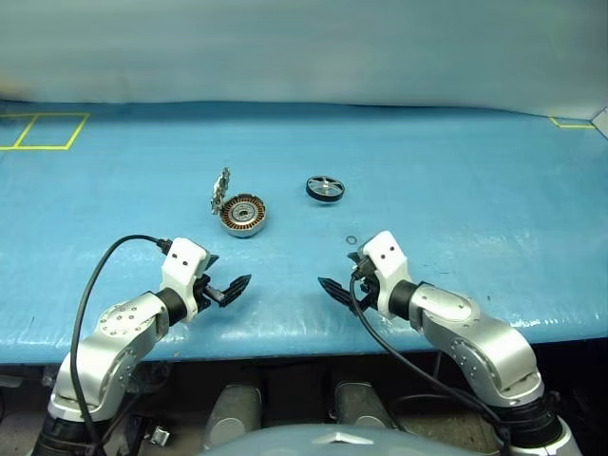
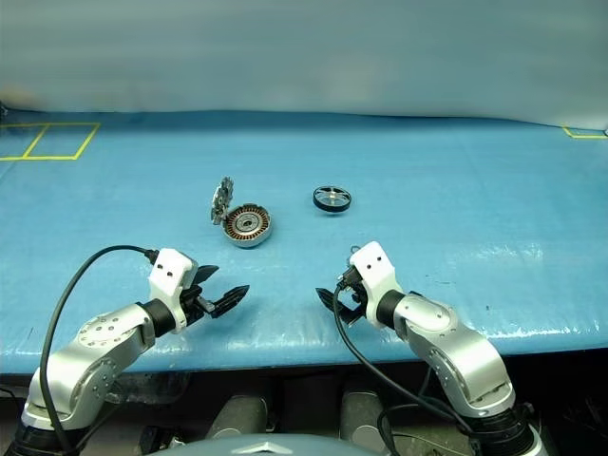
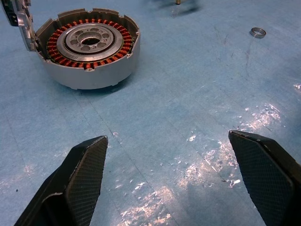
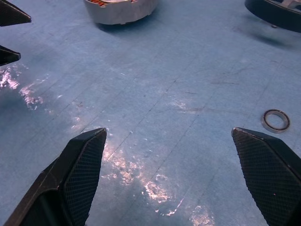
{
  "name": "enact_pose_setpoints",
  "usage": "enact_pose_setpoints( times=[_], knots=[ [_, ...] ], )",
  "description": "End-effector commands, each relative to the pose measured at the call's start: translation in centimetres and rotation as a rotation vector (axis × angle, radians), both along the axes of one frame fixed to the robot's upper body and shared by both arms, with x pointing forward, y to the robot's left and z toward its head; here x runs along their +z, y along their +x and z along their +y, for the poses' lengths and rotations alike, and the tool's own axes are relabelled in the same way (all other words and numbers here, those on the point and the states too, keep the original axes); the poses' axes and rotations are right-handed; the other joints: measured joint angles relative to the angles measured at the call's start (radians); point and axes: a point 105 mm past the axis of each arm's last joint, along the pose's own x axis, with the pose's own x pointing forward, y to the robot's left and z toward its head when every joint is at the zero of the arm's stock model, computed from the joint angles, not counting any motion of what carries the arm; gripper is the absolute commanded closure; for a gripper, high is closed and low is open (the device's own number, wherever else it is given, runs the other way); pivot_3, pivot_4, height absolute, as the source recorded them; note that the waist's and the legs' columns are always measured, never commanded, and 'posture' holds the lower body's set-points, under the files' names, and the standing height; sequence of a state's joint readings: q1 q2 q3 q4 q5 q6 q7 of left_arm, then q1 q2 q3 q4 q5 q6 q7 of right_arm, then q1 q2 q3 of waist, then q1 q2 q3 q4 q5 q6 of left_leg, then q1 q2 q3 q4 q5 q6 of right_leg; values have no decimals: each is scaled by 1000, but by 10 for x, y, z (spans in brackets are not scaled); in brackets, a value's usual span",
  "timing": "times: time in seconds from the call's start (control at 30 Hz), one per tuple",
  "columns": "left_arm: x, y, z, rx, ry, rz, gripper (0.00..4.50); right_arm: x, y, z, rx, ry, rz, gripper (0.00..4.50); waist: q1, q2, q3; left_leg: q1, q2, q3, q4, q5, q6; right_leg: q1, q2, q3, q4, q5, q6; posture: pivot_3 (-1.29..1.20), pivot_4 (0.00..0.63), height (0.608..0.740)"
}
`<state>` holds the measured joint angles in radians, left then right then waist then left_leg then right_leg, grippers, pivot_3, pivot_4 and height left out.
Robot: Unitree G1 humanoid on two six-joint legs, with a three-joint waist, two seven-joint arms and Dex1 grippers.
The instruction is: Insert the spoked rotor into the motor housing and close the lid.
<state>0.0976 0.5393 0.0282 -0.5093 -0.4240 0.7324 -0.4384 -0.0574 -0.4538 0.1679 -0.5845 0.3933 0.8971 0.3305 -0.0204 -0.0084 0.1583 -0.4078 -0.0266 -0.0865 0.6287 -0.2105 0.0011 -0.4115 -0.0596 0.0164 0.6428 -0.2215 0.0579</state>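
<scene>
A blue-covered bench (image 1: 456, 218) fills the middle band of the head views, with yellow tape outlines (image 1: 43, 131) at its upper left and another corner of tape at the far right edge. The two arms reach in from the lower corners. The left end effector (image 1: 226, 287) sits lower left of centre, its two black fingers spread wide with nothing between them. The right end effector (image 1: 334, 287) sits lower right of centre, likewise spread wide and empty; both hang over bare bench near the front edge.

The motor housing (image 1: 243, 215) lies left of centre, open side up, copper windings ringing a silvery middle. The lid (image 1: 220, 190) stands on edge at the housing's upper left, tilted and touching its rim. The spoked rotor (image 1: 325, 188) lies flat right of the housing, well apart from it. A small metal ring (image 1: 351, 240) rests just above the right end effector.
</scene>
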Motion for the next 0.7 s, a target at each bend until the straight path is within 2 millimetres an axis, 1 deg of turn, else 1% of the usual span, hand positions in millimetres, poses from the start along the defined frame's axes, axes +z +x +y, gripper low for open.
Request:
enact_pose_setpoints(
  times=[0.03,0.7],
  knots=[
    [11,0,-5,-32,1,-52,20,7,3,0,-24,11,-26,0,0,0,0,0,0,0,0,0,0,0,0,0,0,0,0,0,150,740],
    [8,1,-6,-36,14,-49,20,10,3,4,15,-2,-59,0,0,0,0,0,0,0,0,0,0,0,0,0,0,0,0,0,150,740]
  ],
)
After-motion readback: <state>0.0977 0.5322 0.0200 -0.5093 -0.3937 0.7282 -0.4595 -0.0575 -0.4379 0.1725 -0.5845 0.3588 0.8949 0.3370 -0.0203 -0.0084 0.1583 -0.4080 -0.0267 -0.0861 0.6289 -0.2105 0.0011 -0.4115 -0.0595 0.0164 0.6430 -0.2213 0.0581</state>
